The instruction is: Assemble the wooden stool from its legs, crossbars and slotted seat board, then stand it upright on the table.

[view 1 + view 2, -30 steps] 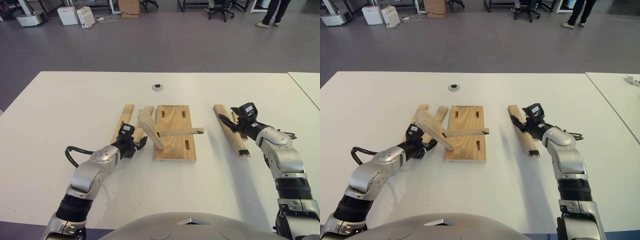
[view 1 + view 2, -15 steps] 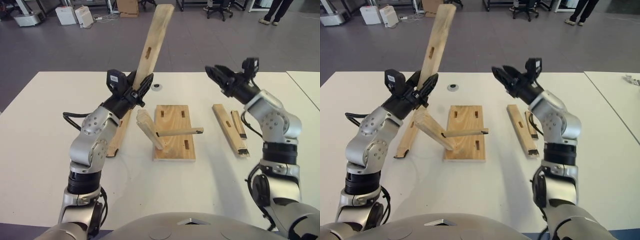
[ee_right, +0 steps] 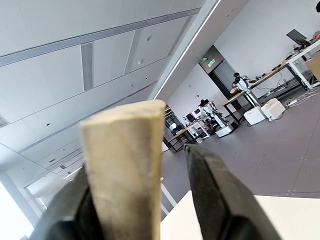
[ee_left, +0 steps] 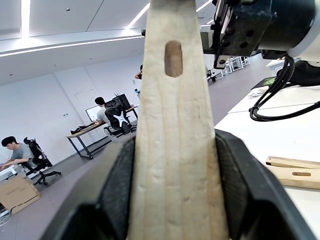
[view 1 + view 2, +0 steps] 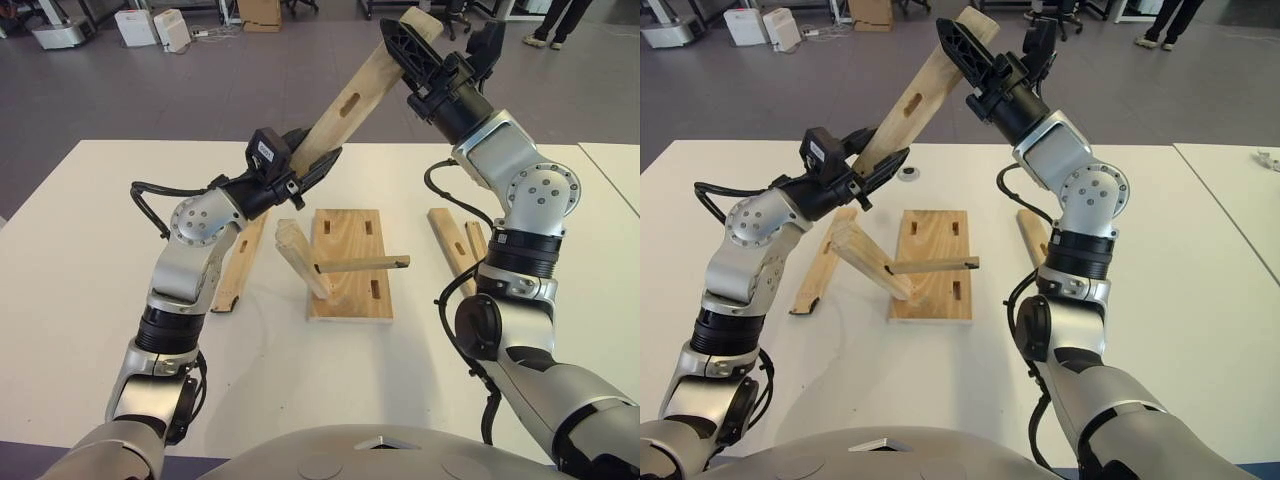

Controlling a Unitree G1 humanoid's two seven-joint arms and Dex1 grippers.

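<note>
My left gripper [image 5: 310,160] is shut on a slotted wooden leg [image 5: 350,100], held in the air and slanting up to the right; the left wrist view shows the fingers [image 4: 115,200] clamping both sides. My right gripper [image 5: 400,50] is open and straddles that leg's upper end [image 3: 125,150], one finger against the wood and the other finger [image 3: 210,190] a little apart. On the table lies the slotted seat board [image 5: 350,290]. A second leg [image 5: 298,258] stands in its near-left slot with a crossbar [image 5: 365,264] stuck in it.
Another leg [image 5: 232,272] lies flat to the left of the board. To the right of the board lie a further leg [image 5: 450,245] and a short crossbar [image 5: 476,240]. A small dark disc [image 5: 908,173] sits near the table's far edge.
My left gripper has tipped the lifted leg from nearly upright over to the right. My right gripper rose and moved left until its fingers came around the leg's top end.
</note>
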